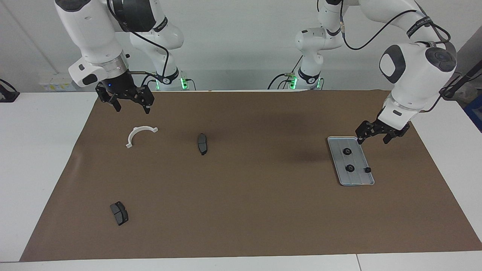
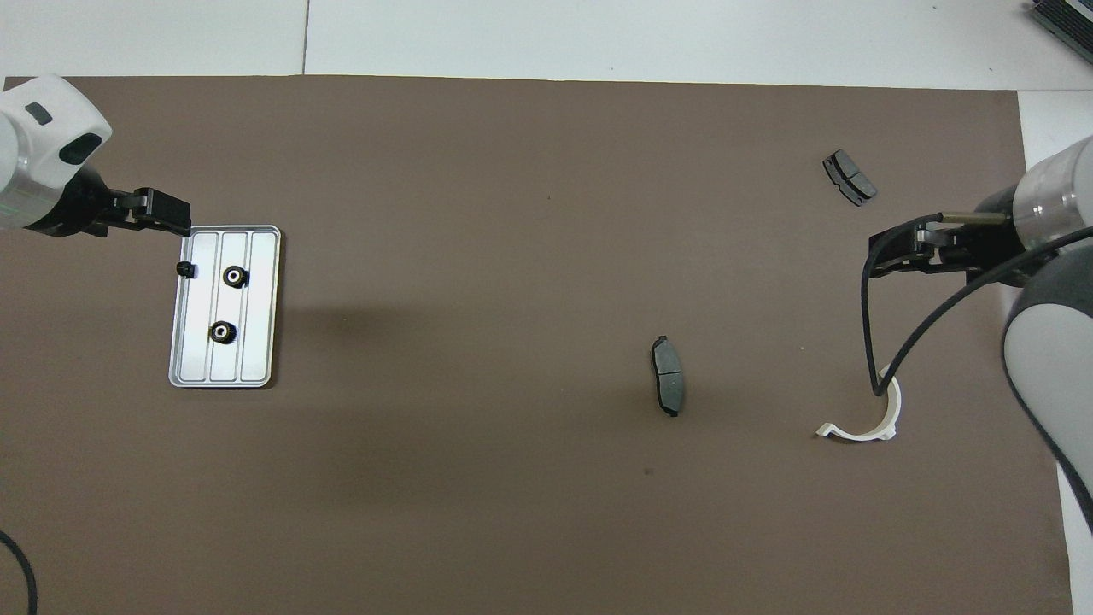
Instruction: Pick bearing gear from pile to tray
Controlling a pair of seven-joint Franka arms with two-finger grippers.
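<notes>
Flat rectangular silver-grey metal tray [image 1: 356,181] [image 2: 259,307] w/ raised rim sits on the brown mat [image 1: 244,210] [image 2: 512,256] toward the left arm's end of the table. 2 small black round bearing gears [image 1: 347,151] [image 2: 235,276] lie inside it; a 3rd, smaller black gear [image 1: 367,170] [image 2: 184,270] sits at the tray's long edge, can't tell if on the rim or just off it. Left gripper [image 1: 376,137] [image 2: 171,213] hangs over the tray's end farthest from the robots, fingers spread, nothing between them. Right gripper [image 1: 131,106] [image 2: 897,252] is up over the mat at the right arm's end, fingers apart, empty. Near it: white curved plastic bracket [image 1: 140,134] [image 2: 871,418]. 1 dark grey brake pad [image 1: 202,143] [image 2: 669,386] lies mid-mat; another dark grey pad [image 1: 119,212] [image 2: 850,178] farther from the robots than the bracket.
</notes>
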